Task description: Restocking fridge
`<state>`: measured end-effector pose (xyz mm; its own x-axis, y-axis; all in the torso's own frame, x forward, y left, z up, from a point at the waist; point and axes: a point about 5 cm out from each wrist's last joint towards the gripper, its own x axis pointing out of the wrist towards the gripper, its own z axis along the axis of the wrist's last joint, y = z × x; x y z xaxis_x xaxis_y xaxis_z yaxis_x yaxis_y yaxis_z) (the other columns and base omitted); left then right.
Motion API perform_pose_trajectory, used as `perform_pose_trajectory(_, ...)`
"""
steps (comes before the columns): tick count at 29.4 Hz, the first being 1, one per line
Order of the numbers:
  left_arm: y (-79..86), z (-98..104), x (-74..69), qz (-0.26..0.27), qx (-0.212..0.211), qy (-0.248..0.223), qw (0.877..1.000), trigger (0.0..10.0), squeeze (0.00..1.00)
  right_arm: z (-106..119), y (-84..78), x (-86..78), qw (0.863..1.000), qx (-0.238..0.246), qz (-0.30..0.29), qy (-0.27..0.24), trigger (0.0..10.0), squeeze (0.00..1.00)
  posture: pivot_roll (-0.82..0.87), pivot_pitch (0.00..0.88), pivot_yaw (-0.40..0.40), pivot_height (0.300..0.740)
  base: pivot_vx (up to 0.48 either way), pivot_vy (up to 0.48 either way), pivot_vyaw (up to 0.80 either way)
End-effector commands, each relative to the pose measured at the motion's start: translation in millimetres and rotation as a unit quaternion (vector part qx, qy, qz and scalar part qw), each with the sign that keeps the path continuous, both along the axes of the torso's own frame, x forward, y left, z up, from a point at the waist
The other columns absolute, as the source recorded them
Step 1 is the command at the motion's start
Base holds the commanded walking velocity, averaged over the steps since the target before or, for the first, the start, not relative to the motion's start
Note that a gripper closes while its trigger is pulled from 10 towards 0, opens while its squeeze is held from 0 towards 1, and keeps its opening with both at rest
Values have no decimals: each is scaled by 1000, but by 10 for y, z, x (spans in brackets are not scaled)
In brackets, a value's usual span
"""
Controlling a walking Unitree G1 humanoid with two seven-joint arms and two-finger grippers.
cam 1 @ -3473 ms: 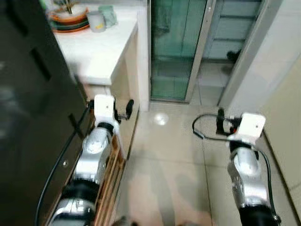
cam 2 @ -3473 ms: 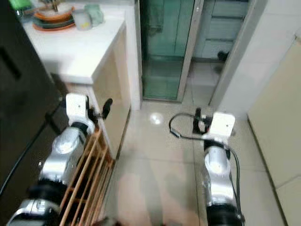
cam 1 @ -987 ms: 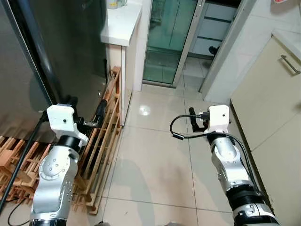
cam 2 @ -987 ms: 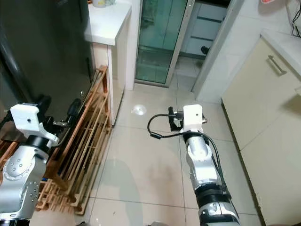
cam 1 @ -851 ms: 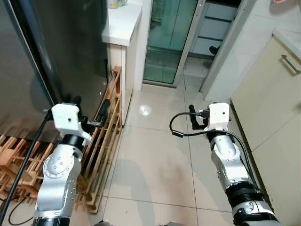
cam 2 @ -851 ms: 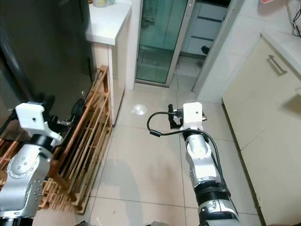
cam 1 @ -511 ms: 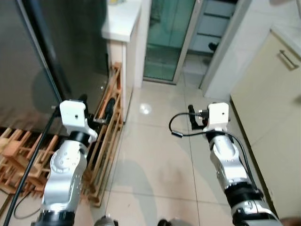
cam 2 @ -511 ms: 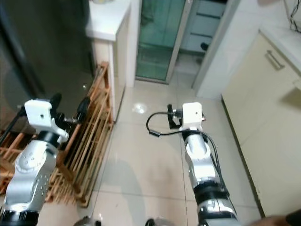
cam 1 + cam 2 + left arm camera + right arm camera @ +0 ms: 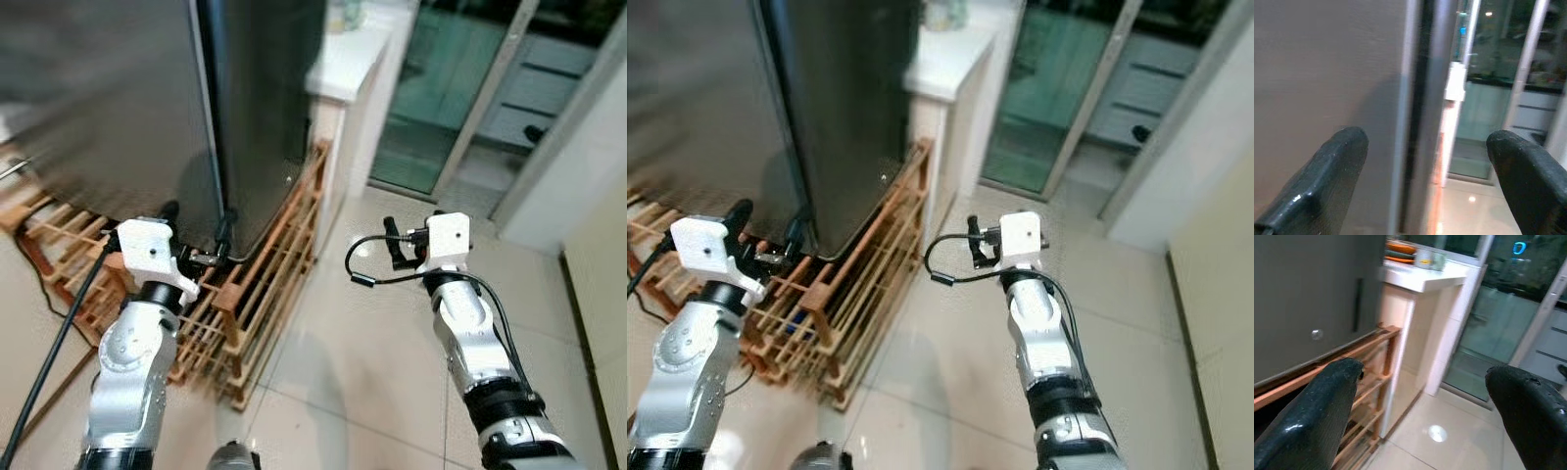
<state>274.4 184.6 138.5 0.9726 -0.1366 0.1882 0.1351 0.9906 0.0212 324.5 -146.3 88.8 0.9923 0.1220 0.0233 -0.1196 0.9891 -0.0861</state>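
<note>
Steel fridge (image 9: 245, 108) — just ahead of spread left tool (image 9: 1420, 181), unheld

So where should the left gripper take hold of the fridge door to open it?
Probably the door's vertical edge at the dark seam, approached from the front. The fridge shows flat steel with no protruding handle, and the open left gripper already faces that seam.

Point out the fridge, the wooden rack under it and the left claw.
fridge (image 9: 257, 117), left eye view, on its dark side panel.
wooden rack (image 9: 277, 284), left eye view, on its slats.
left claw (image 9: 197, 222), left eye view, midway between its fingertips.
</note>
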Motion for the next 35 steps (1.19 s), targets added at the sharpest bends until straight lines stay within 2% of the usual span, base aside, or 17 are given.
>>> perform_pose_trajectory(1,-63,5,85,10,6,4,1000,10000,0,38,7,26,1000,3,0,-9,10000,0,30,0,-77,740,0,0,550)
perform_pose_trajectory(4,-126,43,171,14,3,1,1000,10000,0,50,13,31,1000,6,-3,-12,10000,0,27,0,-75,740,0,0,529)
perform_pose_trajectory(9,-365,180,431,12,25,-17,999,10000,0,59,26,28,1000,9,-5,-17,10000,0,14,0,-63,740,0,0,0)
perform_pose_trajectory(12,-378,231,499,16,19,-20,999,10000,0,60,23,26,1000,8,-6,-18,10000,0,7,0,-60,740,0,0,0)
perform_pose_trajectory(15,-306,285,575,33,9,-21,999,10000,0,69,-13,16,1000,4,-10,-23,10000,0,-10,0,-52,740,0,0,0)
perform_pose_trajectory(18,-230,247,587,36,0,-14,999,10000,0,47,-62,-8,1000,2,-18,-21,10000,0,-21,0,-46,740,0,0,0)
perform_pose_trajectory(21,-227,233,583,34,3,-14,999,10000,0,27,-77,-23,1000,2,-21,-18,10000,0,-22,0,-45,740,0,0,0)
perform_pose_trajectory(24,-258,225,583,28,5,-15,999,10000,0,10,-78,-35,1000,2,-21,-16,10000,0,-23,0,-45,740,0,0,0)
perform_pose_trajectory(29,-374,277,622,3,-25,-16,1000,10000,0,7,-73,-35,1000,2,-22,-15,10000,0,-33,0,-38,740,0,0,0)
perform_pose_trajectory(35,-444,358,608,-28,-18,-30,999,10000,0,-17,-107,-58,999,4,-29,-11,10000,0,-37,0,-33,740,0,0,0)
